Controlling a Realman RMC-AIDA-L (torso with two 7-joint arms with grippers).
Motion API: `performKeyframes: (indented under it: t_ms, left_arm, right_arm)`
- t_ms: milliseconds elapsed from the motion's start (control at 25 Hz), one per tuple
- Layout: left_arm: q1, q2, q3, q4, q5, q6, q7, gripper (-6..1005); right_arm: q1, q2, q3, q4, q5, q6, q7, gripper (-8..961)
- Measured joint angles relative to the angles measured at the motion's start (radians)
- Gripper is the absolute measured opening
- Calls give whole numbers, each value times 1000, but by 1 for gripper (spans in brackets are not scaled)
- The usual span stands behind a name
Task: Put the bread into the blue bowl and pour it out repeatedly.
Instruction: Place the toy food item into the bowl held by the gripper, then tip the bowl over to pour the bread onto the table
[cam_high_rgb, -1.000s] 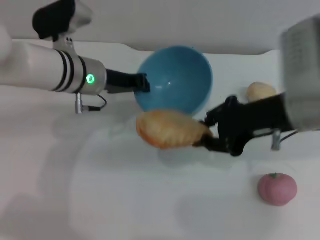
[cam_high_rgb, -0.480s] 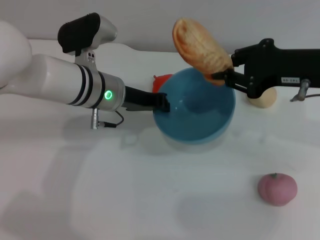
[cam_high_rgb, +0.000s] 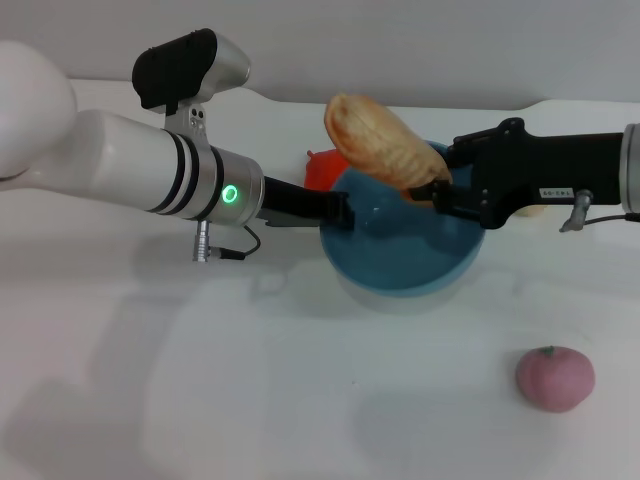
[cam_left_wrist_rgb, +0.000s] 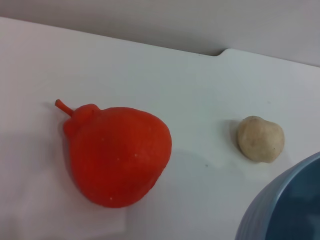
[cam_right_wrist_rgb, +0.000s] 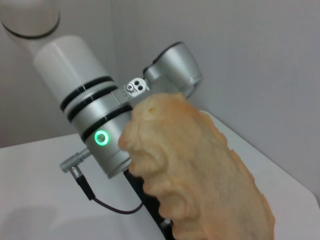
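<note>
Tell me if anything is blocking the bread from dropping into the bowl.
Nothing visible does. The right end effector holds the bread tilted above the bowl, whose inside looks bare. The left end effector grips the bowl's left rim, off to the side.

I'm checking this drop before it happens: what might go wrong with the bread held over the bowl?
The right gripper pinches the bread by one end only, so the long loaf sticks out tilted and may hit the blue bowl at its rim, or tip out. The left gripper grips the bowl's rim, close under the bread's path, so the two could collide. A spill could reach the red fruit behind.
</note>
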Motion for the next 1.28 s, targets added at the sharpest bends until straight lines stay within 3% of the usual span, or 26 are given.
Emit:
performKeyframes:
  t_ms: [320,720,1000,1280]
  left_arm:
    - [-1,5,-2,0,1,0,0,7]
    - [-14,8,-12,0,11,0,0,8]
    - [-74,5,-5,-2,87,-10,6,8]
    - [-168,3,69,-1,148,-72,8,9]
  right_arm:
    - [-33,-2,11,-39,3,9,0,404]
    - [-92,3,67,-108,21,2,4,399]
    - [-187,-1,264,-100,312,-1,-50,398]
    - [-237,-4,503,86,465,-9,-138,397]
